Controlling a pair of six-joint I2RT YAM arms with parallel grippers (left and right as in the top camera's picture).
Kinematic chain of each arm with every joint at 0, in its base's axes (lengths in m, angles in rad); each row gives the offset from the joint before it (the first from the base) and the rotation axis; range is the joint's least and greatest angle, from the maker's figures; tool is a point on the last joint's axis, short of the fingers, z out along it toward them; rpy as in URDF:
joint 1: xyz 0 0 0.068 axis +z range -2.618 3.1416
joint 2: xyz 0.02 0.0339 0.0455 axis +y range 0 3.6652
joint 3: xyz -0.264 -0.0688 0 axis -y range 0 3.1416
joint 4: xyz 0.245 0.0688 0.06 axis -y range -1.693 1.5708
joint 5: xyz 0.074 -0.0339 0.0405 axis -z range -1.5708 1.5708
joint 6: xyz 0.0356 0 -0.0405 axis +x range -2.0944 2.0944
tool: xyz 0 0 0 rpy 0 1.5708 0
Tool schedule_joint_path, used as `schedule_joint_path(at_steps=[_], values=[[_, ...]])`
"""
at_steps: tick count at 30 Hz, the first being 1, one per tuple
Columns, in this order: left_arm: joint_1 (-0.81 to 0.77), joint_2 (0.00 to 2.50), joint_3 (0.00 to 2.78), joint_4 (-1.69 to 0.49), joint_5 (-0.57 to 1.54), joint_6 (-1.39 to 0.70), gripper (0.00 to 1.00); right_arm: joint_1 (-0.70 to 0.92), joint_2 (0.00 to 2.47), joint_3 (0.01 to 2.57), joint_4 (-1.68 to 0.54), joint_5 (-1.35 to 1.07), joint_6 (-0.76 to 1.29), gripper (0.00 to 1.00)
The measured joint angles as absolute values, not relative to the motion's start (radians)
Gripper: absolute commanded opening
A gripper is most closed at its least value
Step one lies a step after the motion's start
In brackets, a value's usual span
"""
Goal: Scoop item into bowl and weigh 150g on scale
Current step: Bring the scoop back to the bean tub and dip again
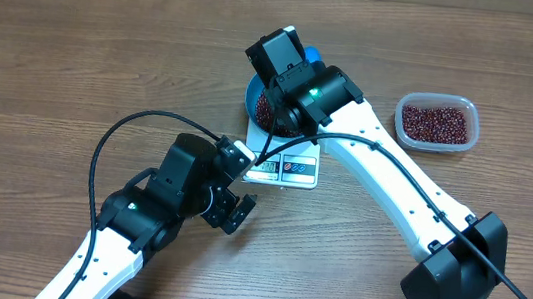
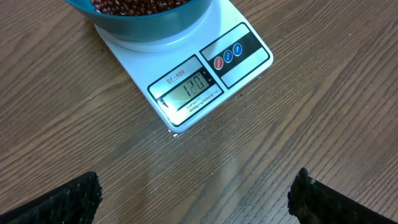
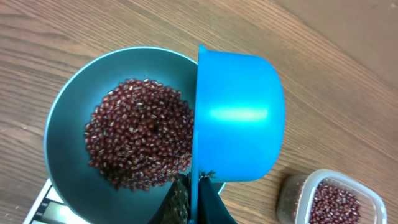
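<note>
Beans (image 3: 140,134) lie in a loose maroon heap inside the blue bowl (image 3: 68,106), which stands on the white scale (image 2: 155,62) on the wooden counter (image 2: 323,124). The right gripper (image 3: 194,198) is clamped on the handle of a small blue scoop (image 3: 239,118), tipped on its side over one edge of the bowl with its mouth turned toward the heap. The left gripper (image 2: 194,196) hangs wide and empty just in front of the scale's lit display. More of them fill a clear tub (image 3: 291,194) on the right, apart from the scale
</note>
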State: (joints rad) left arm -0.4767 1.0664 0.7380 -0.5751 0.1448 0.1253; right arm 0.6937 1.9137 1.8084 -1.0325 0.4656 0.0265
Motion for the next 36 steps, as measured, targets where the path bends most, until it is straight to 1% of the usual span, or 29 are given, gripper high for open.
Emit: schedule_joint_path(at_steps=[5, 9, 15, 19, 25, 29, 33, 36], values=[[-0.477, 1.066, 0.738, -0.575, 0.145, 0.125, 0.99, 0.683, 1.913, 1.808, -1.032, 0.383, 0.026, 0.04], [-0.477, 1.066, 0.738, -0.575, 0.145, 0.125, 1.0, 0.625, 1.885, 1.808, -1.034, 0.252, 0.027, 0.04], [-0.477, 1.066, 0.738, -0.575, 0.145, 0.125, 1.0, 0.438, 1.747, 1.808, -1.061, 0.056, 0.027, 0.04], [-0.477, 1.066, 0.738, -0.575, 0.145, 0.125, 0.99, 0.298, 1.663, 1.818, -1.113, -0.029, 0.028, 0.04], [-0.477, 1.066, 0.738, -0.575, 0.145, 0.125, 1.0, 0.099, 1.645, 1.821, -1.215, -0.081, 0.023, 0.04], [-0.477, 1.066, 0.738, -0.575, 0.145, 0.125, 1.0, -0.03, 1.645, 1.795, -1.223, -0.088, 0.0, 0.04], [-0.477, 1.066, 0.738, -0.575, 0.145, 0.125, 1.0, -0.102, 1.645, 1.717, -1.212, -0.078, -0.015, 0.04], [-0.477, 1.066, 0.738, -0.575, 0.145, 0.125, 0.99, -0.12, 1.647, 1.644, -1.181, -0.047, -0.02, 0.04]])
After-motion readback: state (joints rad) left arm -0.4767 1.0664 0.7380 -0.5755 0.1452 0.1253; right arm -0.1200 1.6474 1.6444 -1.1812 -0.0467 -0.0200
